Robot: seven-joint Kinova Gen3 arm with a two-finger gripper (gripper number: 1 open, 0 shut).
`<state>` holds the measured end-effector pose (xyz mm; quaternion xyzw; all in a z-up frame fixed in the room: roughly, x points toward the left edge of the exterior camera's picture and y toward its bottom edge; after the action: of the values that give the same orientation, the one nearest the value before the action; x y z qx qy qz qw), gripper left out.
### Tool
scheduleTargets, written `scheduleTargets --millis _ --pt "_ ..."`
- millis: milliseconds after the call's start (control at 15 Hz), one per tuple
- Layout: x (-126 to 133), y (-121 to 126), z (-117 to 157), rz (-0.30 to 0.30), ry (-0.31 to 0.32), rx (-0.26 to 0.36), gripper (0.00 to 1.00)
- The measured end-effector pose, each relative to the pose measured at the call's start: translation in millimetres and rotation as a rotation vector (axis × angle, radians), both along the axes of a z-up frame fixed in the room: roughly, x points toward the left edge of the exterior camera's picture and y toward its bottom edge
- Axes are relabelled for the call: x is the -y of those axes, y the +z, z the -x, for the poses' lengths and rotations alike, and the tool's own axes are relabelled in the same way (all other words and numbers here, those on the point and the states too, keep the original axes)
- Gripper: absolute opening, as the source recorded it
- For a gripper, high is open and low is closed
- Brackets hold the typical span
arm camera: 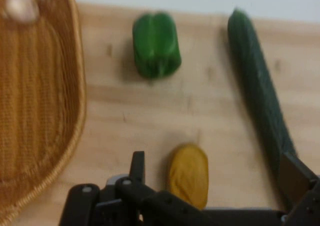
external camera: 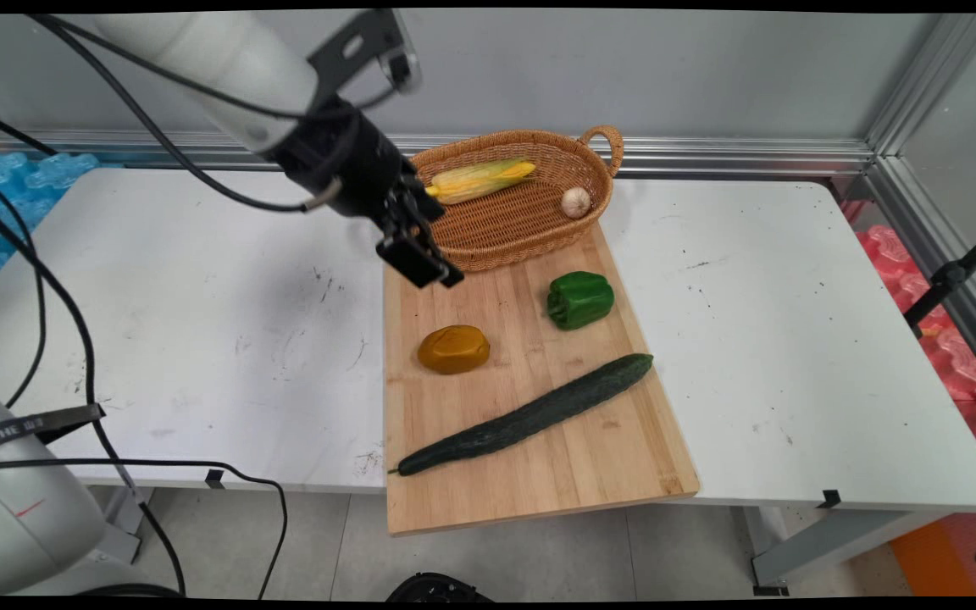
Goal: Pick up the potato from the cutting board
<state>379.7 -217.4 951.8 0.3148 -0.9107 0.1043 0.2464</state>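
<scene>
My gripper (external camera: 424, 269) hangs open and empty above the far left part of a wooden cutting board (external camera: 539, 474), close to the near rim of a wicker basket (external camera: 496, 246). An ochre, potato-like lump (external camera: 453, 349) lies on the board just in front of it. In the hand view the lump (arm camera: 188, 173) shows between the spread fingers (arm camera: 137, 167) of the gripper (arm camera: 215, 176), untouched. A green bell pepper (external camera: 579, 299) (arm camera: 156, 45) and a long dark cucumber (external camera: 530, 413) (arm camera: 257, 86) also lie on the board. The basket (arm camera: 35, 111) holds a corn cob (external camera: 479, 180) and a garlic bulb (external camera: 575, 202) (arm camera: 20, 6).
The board juts over the white table's (external camera: 200, 322) near edge. Black cables hang at the left. Blue foam mats (external camera: 22, 178) lie beyond the left end, pink ones (external camera: 954, 356) at the right, beside a black stand leg (external camera: 954, 280).
</scene>
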Motion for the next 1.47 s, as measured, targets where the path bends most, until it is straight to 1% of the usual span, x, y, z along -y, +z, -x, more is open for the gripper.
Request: scheduleTargets --millis 133,333,733,933,1200,1467 --pt "4 -16 7 -0.028 0.000 0.044 1.00" --pt "10 -37 15 -0.063 0.004 0.094 1.00" --pt "24 -85 30 -0.130 0.010 0.182 1.00" --pt "32 -105 37 -0.156 0.012 0.208 1.00" --pt "40 -126 46 -0.183 0.004 0.232 1.00" --pt "45 -142 53 -0.203 -0.007 0.250 1.00"
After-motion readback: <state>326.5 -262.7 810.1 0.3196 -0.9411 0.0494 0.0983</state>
